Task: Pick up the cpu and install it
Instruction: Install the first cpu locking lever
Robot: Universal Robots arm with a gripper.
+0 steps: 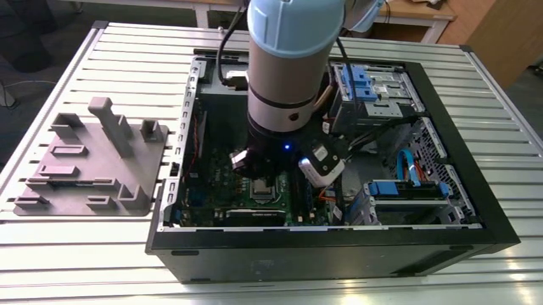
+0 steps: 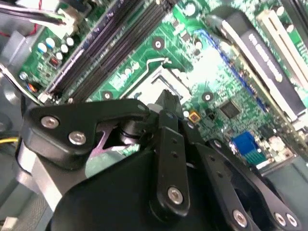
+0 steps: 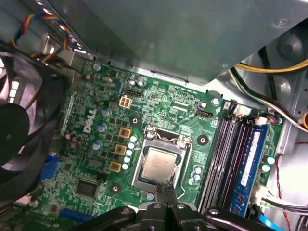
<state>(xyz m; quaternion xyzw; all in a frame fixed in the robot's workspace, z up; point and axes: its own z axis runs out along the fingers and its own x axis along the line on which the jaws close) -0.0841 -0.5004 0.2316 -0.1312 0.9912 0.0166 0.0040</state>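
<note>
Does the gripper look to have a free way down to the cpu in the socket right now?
Probably yes. In the first wrist view the gripper hangs at the socket's edge, the cpu lies uncovered, and no cable or card crosses between them.

Open PC case (image 1: pixel 475 210) on slatted table (image 1: pixel 68 254); grey fixture (image 1: pixel 89 165) beside.

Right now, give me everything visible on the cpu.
The cpu is a small flat square chip with a pale silver-grey metal top and a thin darker rim. In the first wrist view it lies flat inside the metal-framed rectangular socket on the green motherboard, framed on all sides. Its top face is bare, with nothing resting on it. The black hand sits at the socket's edge, tips close to the chip's rim; contact cannot be told.
</note>
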